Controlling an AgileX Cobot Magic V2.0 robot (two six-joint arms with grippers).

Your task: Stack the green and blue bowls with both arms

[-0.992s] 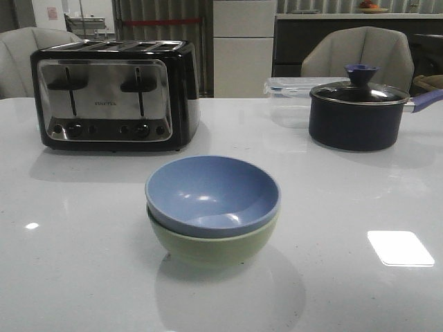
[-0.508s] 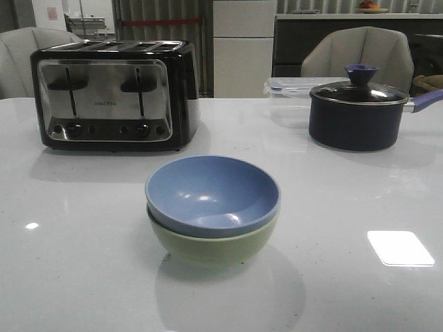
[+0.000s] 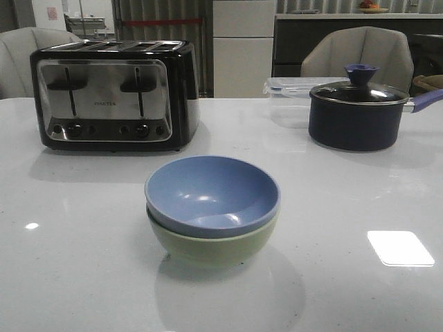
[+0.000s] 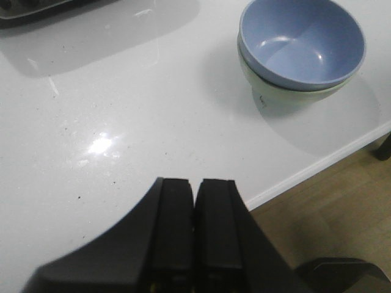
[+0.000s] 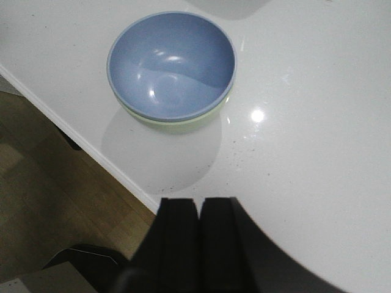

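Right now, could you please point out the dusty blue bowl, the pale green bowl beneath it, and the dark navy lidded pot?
blue bowl (image 3: 208, 190), front view, inner wall.
green bowl (image 3: 208, 247), front view, outer side.
navy pot (image 3: 353, 126), front view, front wall.

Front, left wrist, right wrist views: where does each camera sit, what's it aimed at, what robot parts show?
Front: low, looking forward over the white table at the dusty blue bowl nested in the pale green bowl; no arms visible.
Left wrist: above the table, looking down; shut left gripper shows.
Right wrist: above the table edge, looking down; shut right gripper shows.
All three share the stacked bowls.
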